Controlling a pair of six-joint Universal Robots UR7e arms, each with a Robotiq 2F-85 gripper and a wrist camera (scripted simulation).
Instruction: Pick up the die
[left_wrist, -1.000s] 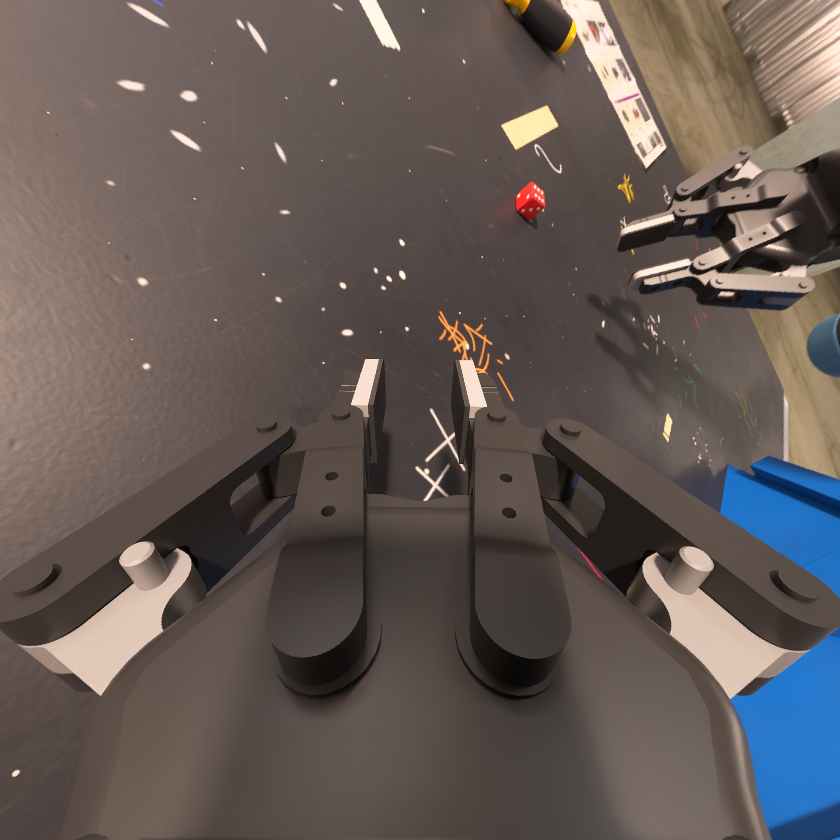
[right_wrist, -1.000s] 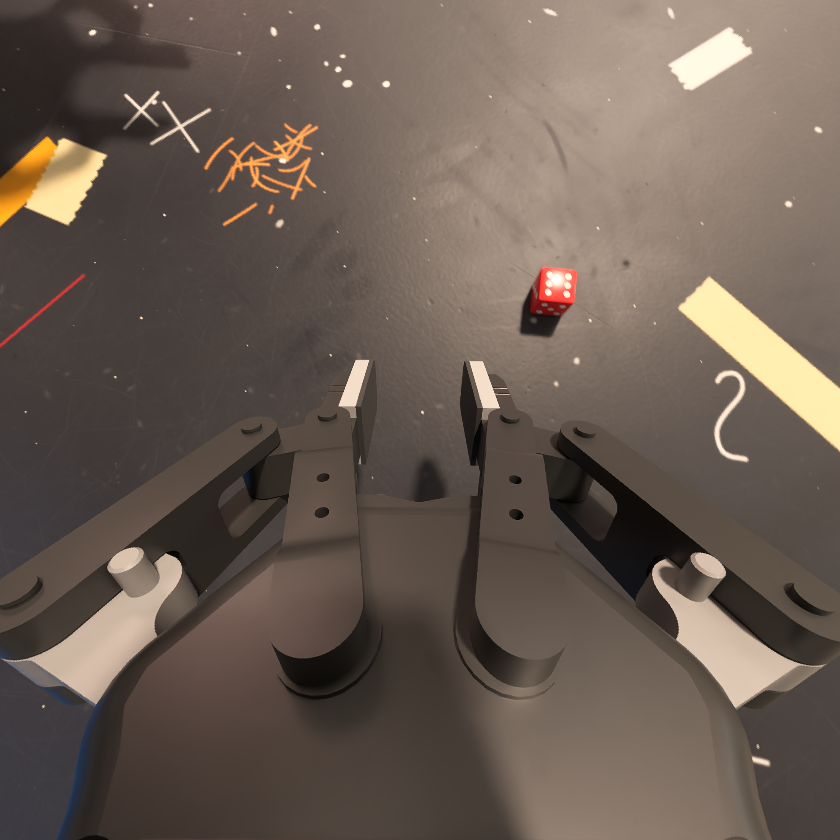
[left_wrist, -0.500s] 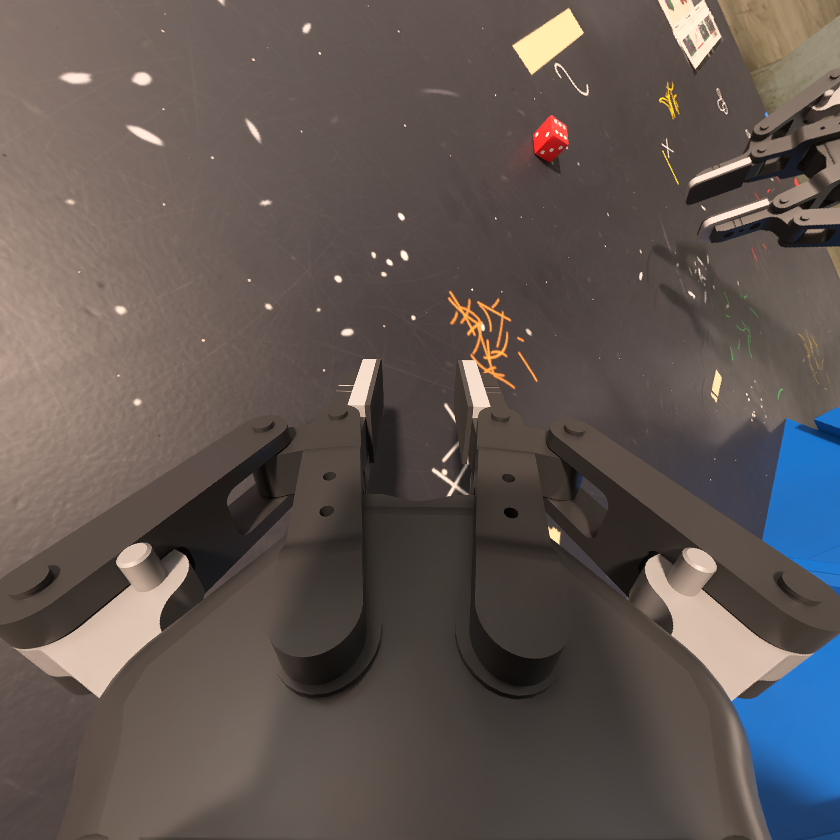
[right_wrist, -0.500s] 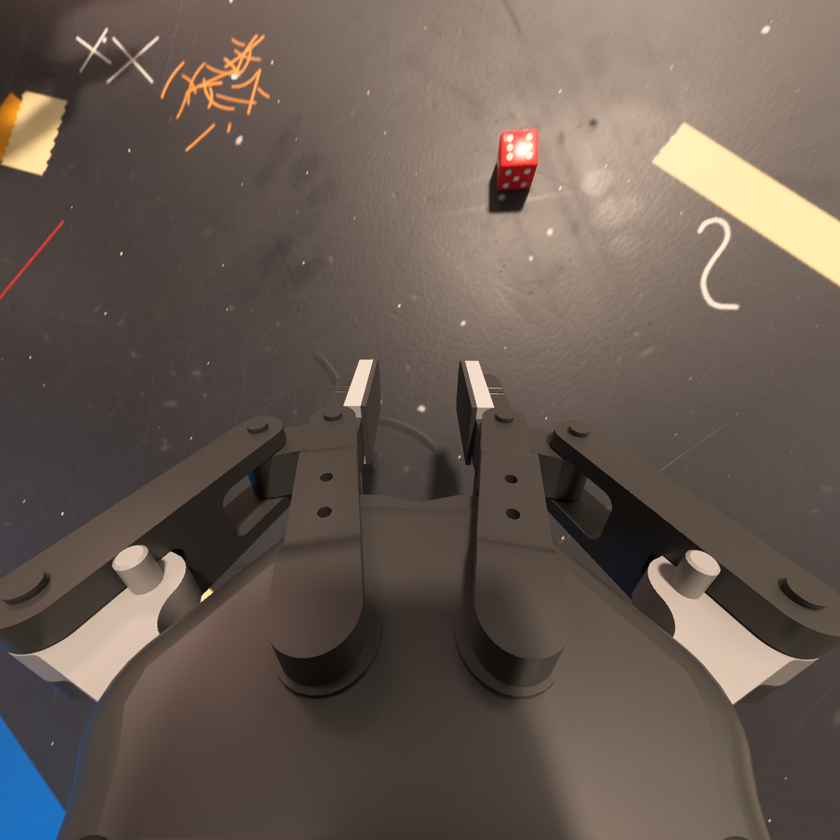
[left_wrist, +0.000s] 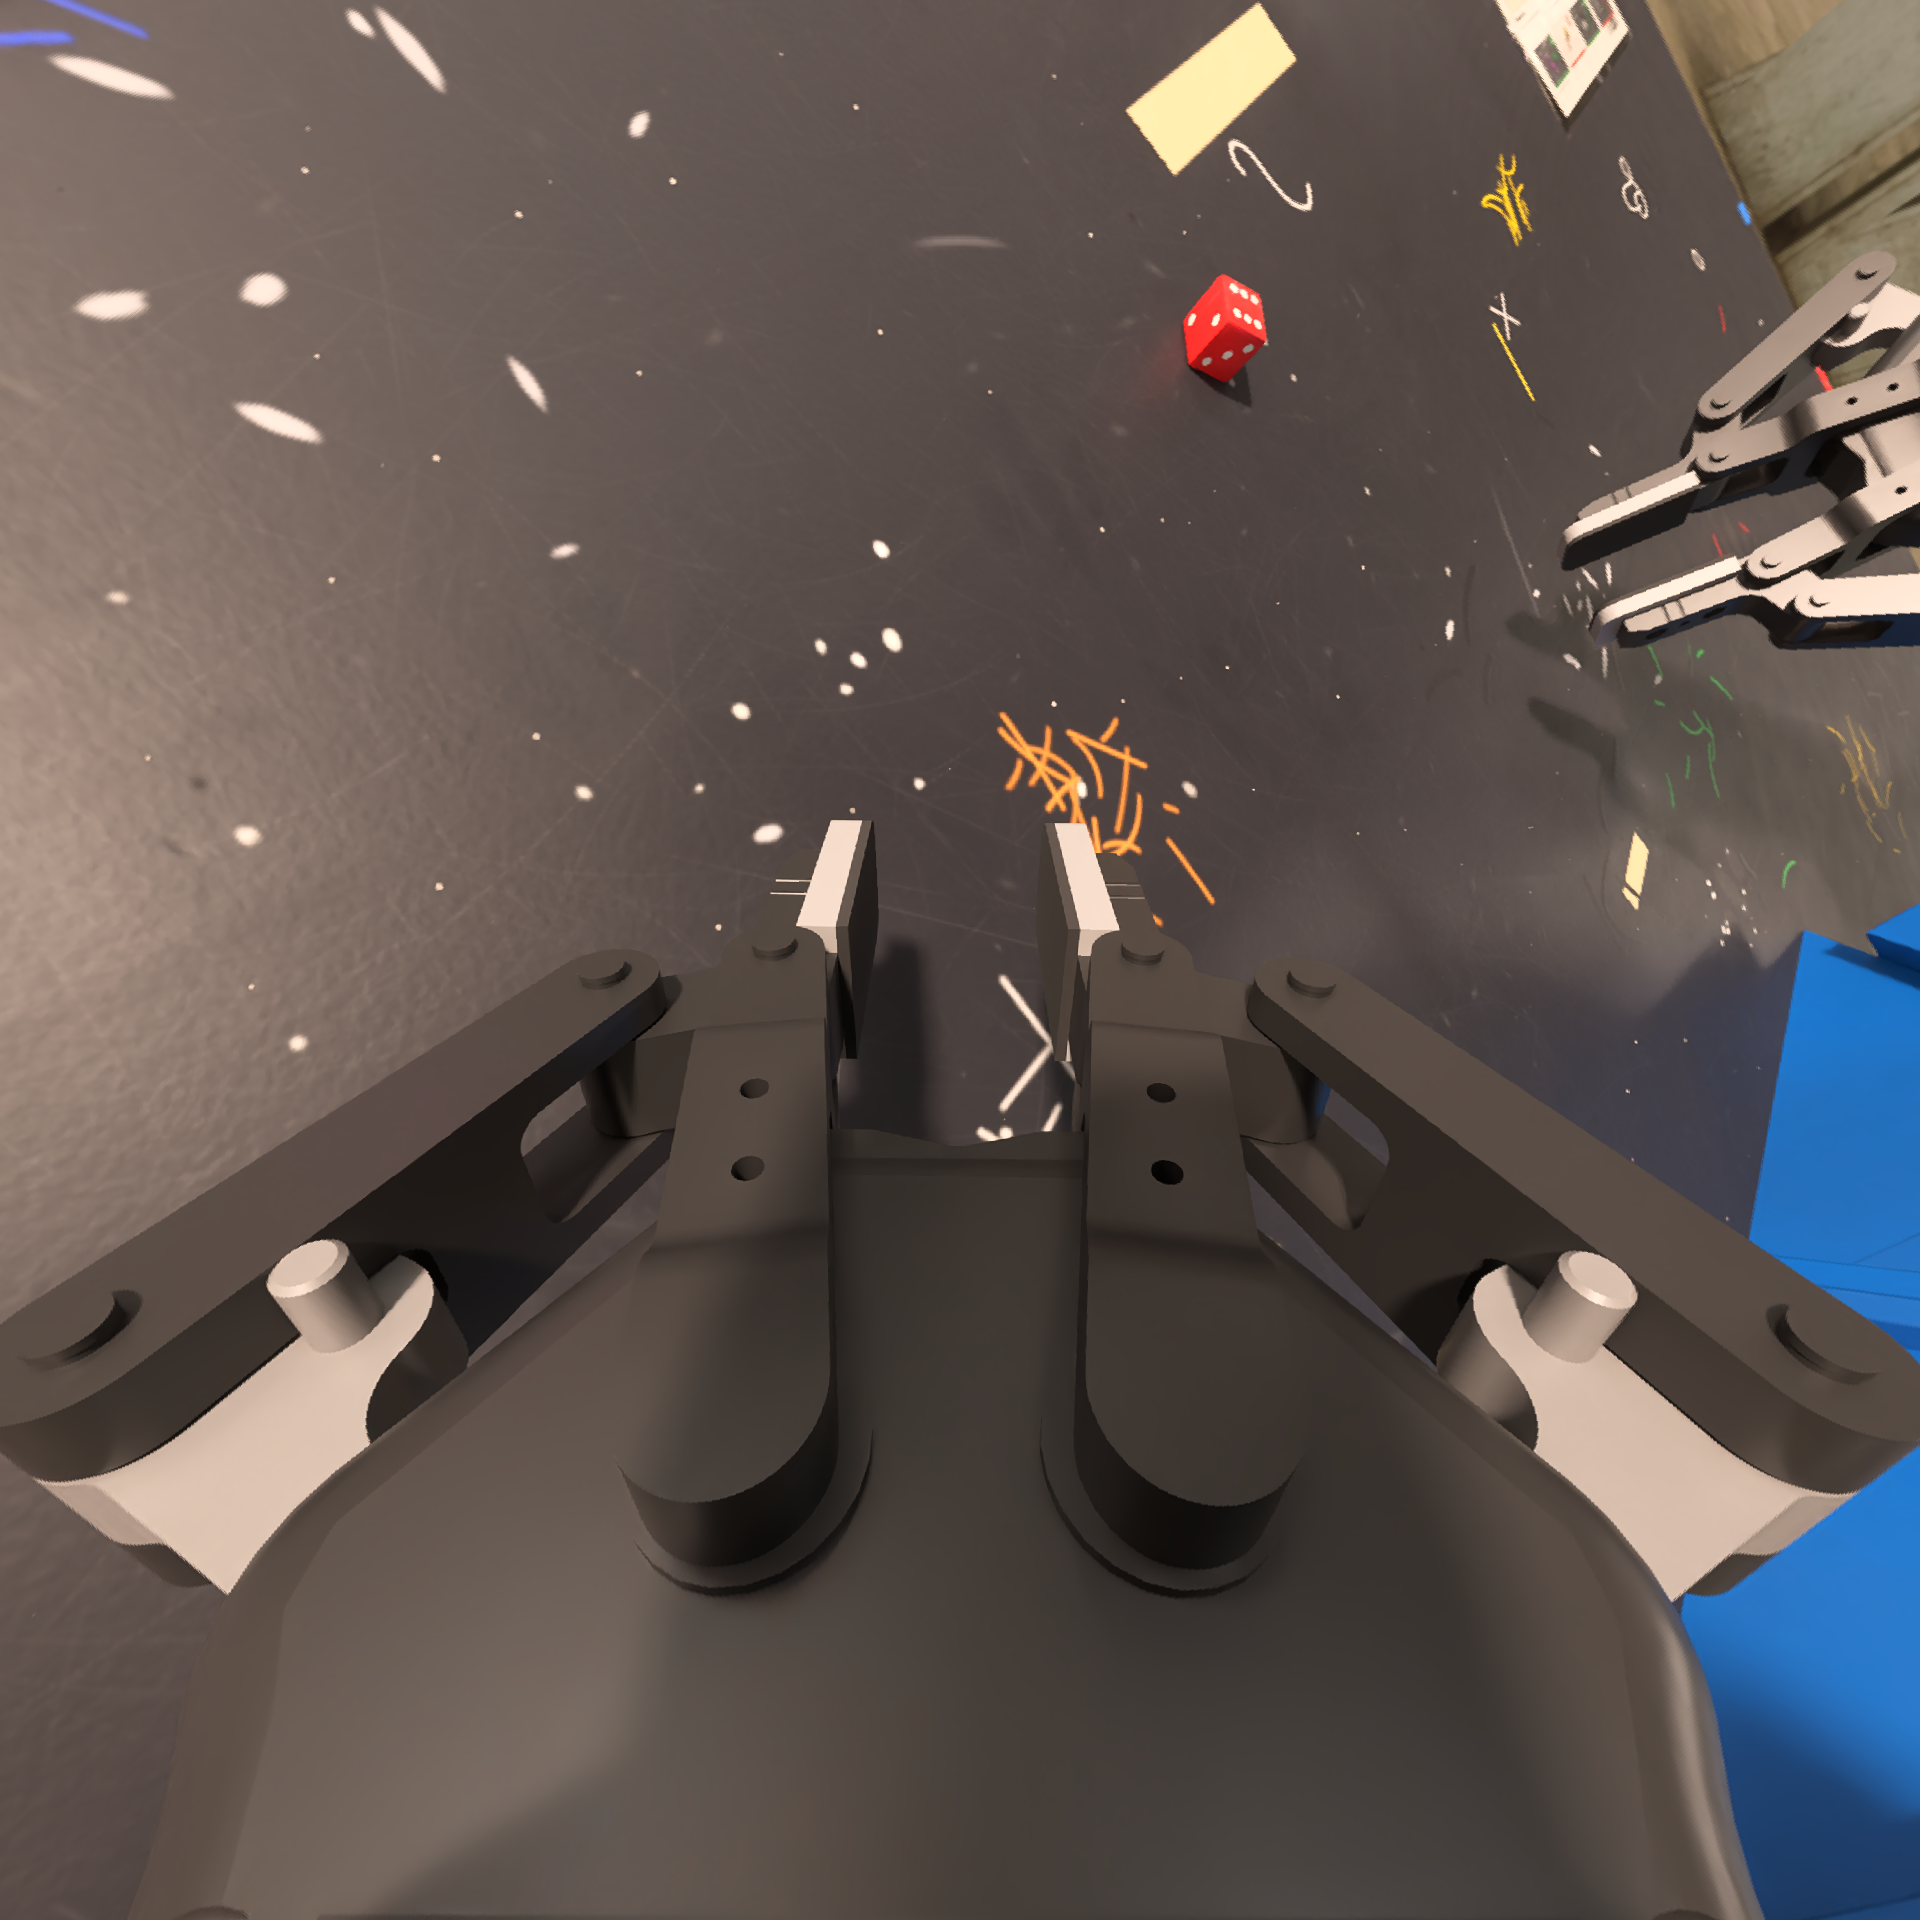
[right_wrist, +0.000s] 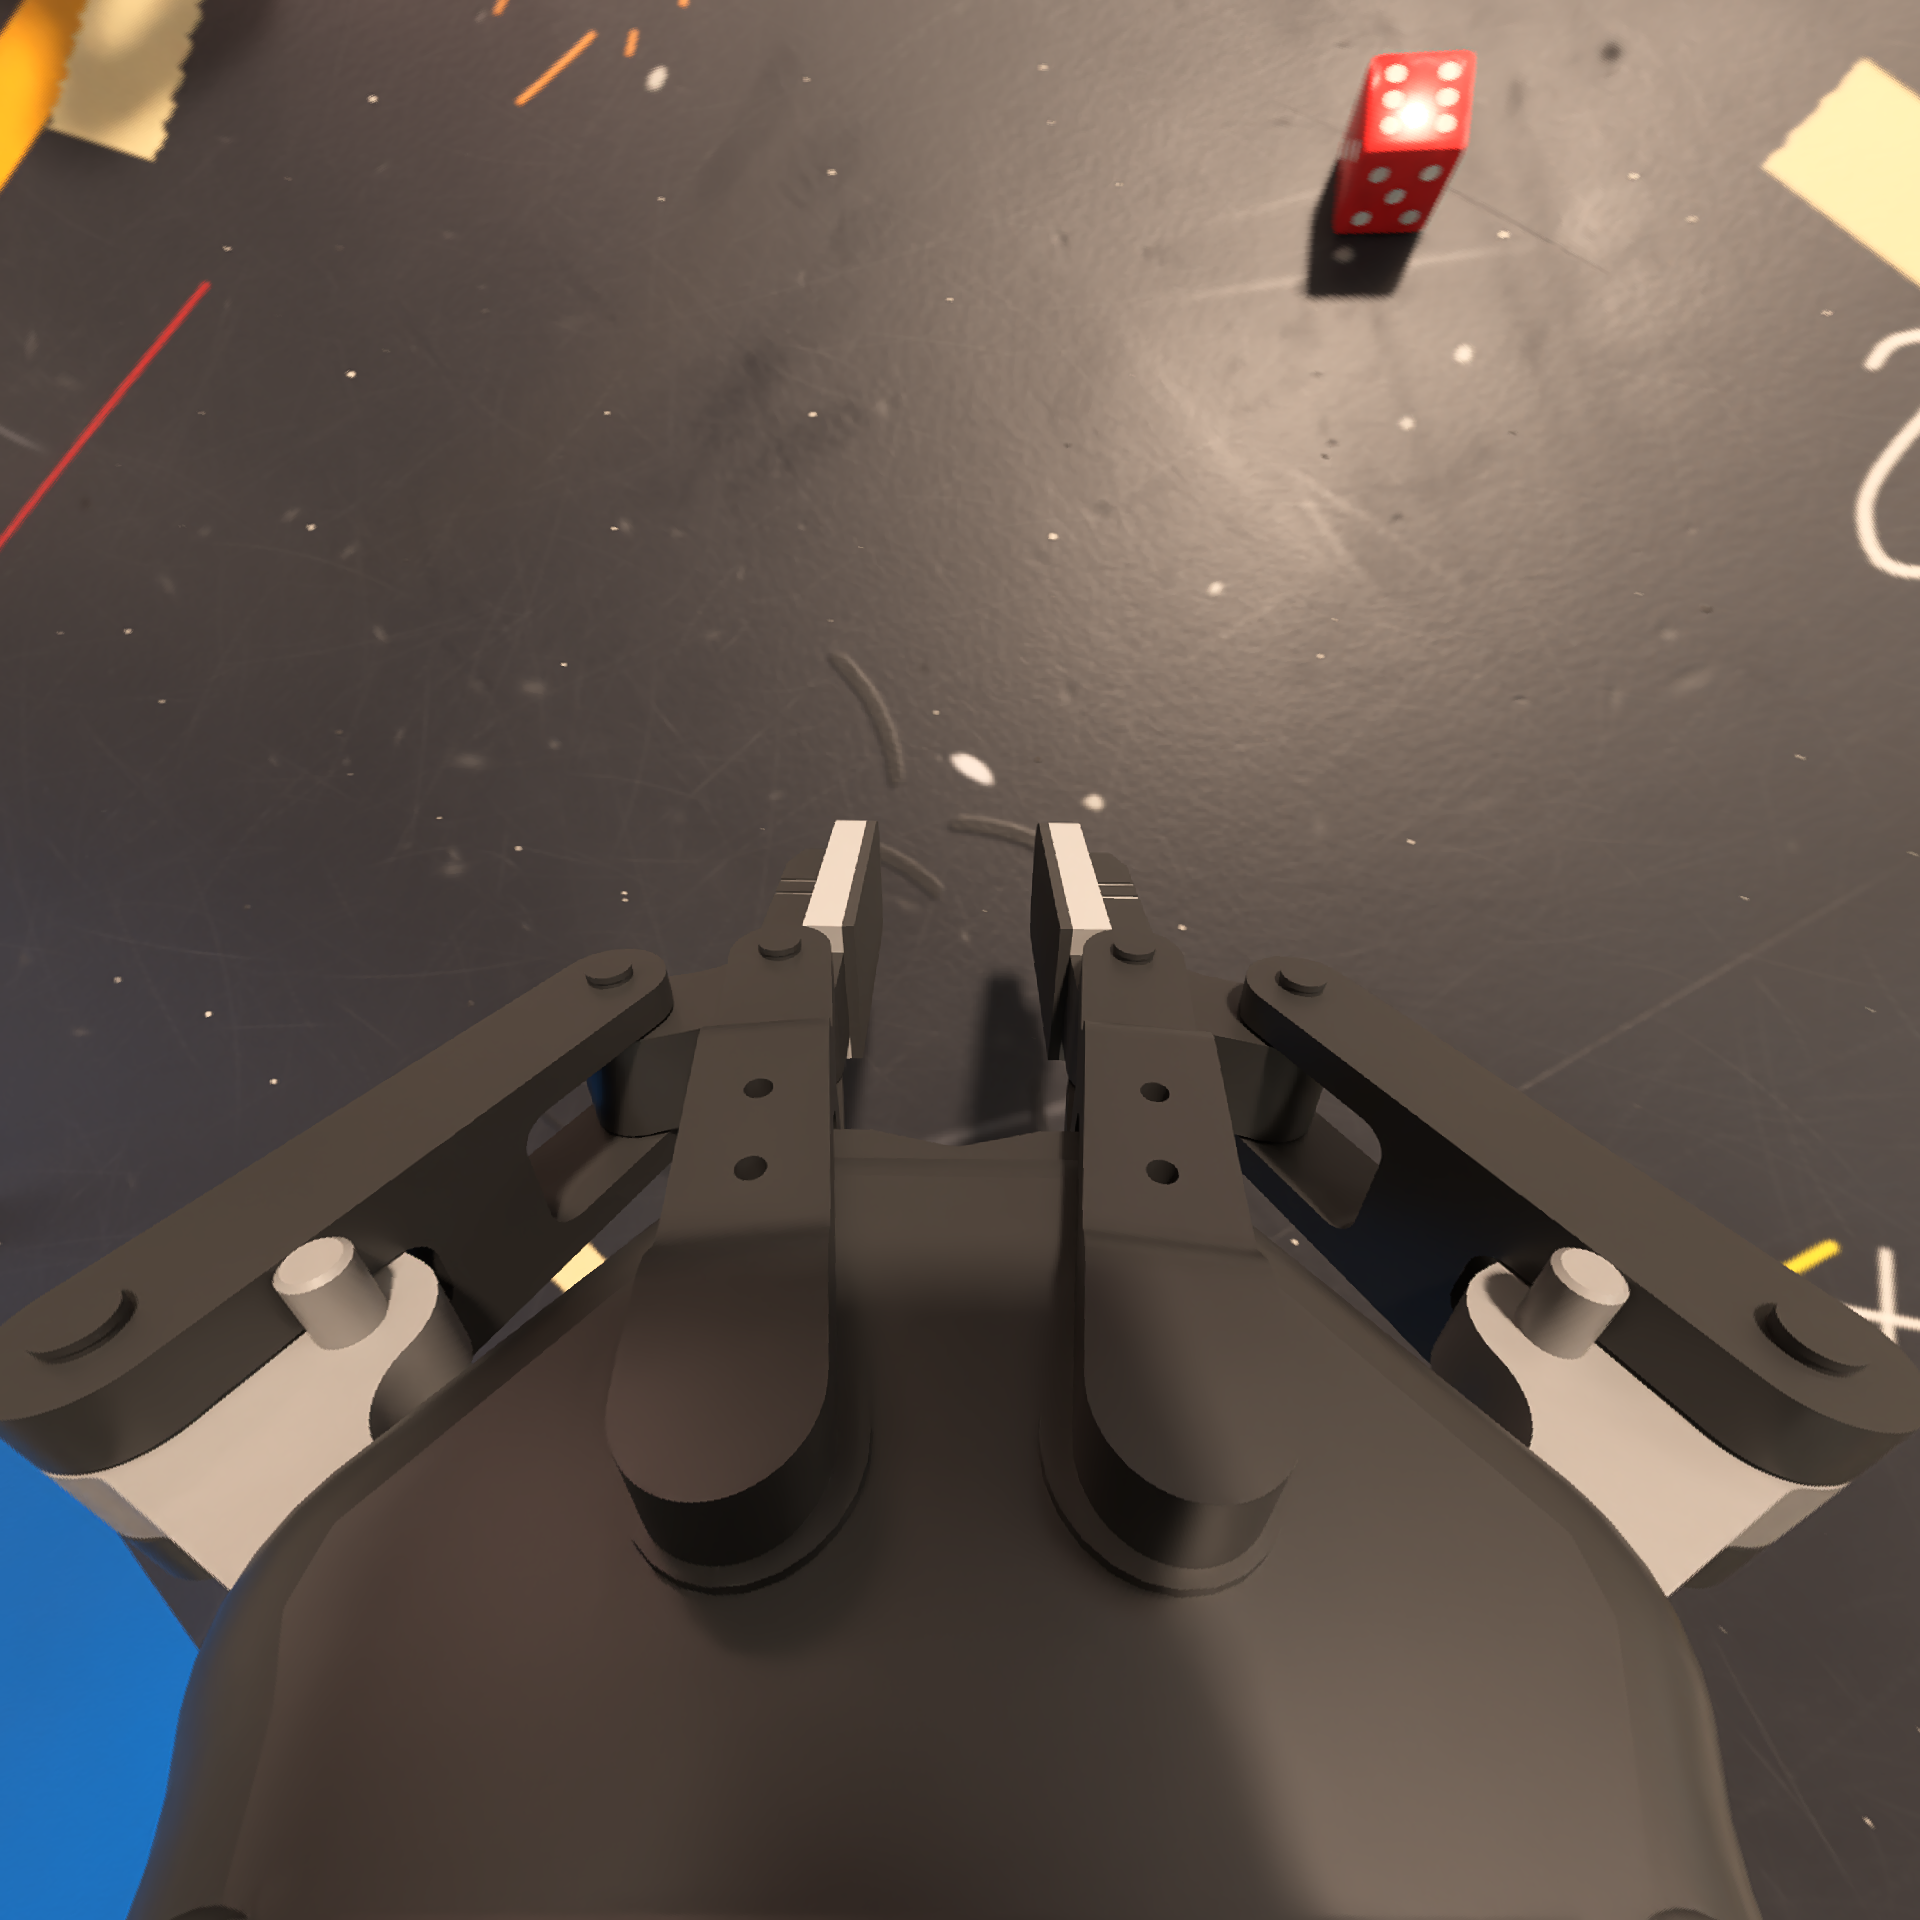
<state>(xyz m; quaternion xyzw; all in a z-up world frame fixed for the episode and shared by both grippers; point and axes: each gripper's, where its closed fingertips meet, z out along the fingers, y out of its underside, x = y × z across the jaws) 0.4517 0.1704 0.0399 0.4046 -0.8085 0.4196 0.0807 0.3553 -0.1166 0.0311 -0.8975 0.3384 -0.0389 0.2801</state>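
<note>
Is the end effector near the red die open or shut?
Open. The right end effector shows a clear gap between its fingertips, with nothing between them. The die sits apart on the dark table.

Red white-dotted die, speckled dark table

Both views look down along their own fingers at the dark table — the left wrist view from higher, the right wrist view nearer. Both catch the red die and the yellow tape — the die well ahead in each.
</note>
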